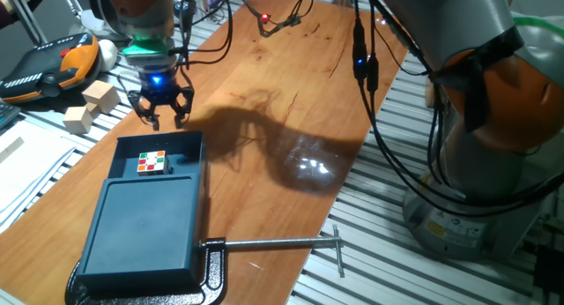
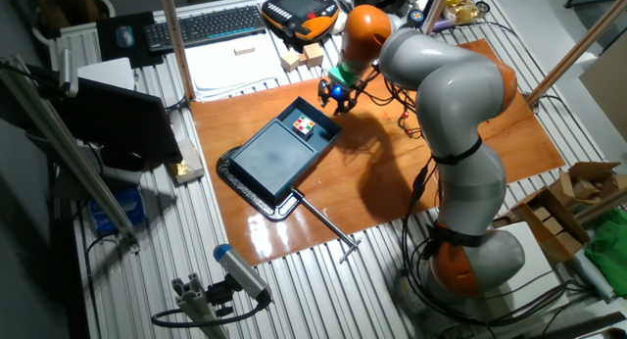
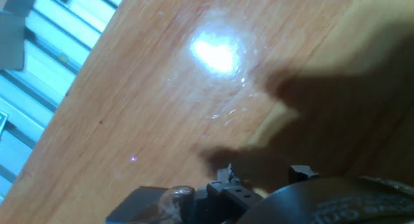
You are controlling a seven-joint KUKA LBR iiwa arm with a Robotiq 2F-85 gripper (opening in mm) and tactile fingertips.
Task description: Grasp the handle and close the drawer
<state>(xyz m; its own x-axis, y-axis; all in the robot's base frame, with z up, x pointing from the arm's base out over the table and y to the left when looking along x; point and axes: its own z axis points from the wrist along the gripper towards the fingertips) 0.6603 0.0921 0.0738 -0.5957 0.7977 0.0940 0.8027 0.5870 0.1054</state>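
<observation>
Plastic is what the drawer (image 1: 160, 152) appears to be made of: a thin-walled, dark teal tray, so it is probably light and fairly stiff, sliding easily once pushed. It is sticking out from the box (image 1: 145, 226) toward 12 o'clock in the one fixed view, roughly a third open, and is carrying a small colour cube (image 1: 152, 162) inside. A black clamp (image 1: 210, 270) is pinning the box at its 6 o'clock end, with its silver rod (image 1: 282, 244) lying off toward 3 o'clock, so the box should be staying put while the drawer is being pushed.

The gripper (image 1: 162, 120) is hovering just beyond the drawer's front wall, at about 12 o'clock from it, above the wooden board (image 1: 291, 93) and apart from the plastic. Its fingers (image 1: 182, 107) are spread and holding nothing. The hand view is showing bare wood, shadow and the metal slats beside the board, so the drawer is not yet lying between the fingers.

The handle (image 1: 159, 136) is hard to make out, being the same colour as the front wall; it seems to be sitting at the middle of that wall. Taking hold there, centred, looks wisest, since a thin wall could flex or the smooth plastic could slip under an off-centre pinch. Gentle closing force should be enough.
</observation>
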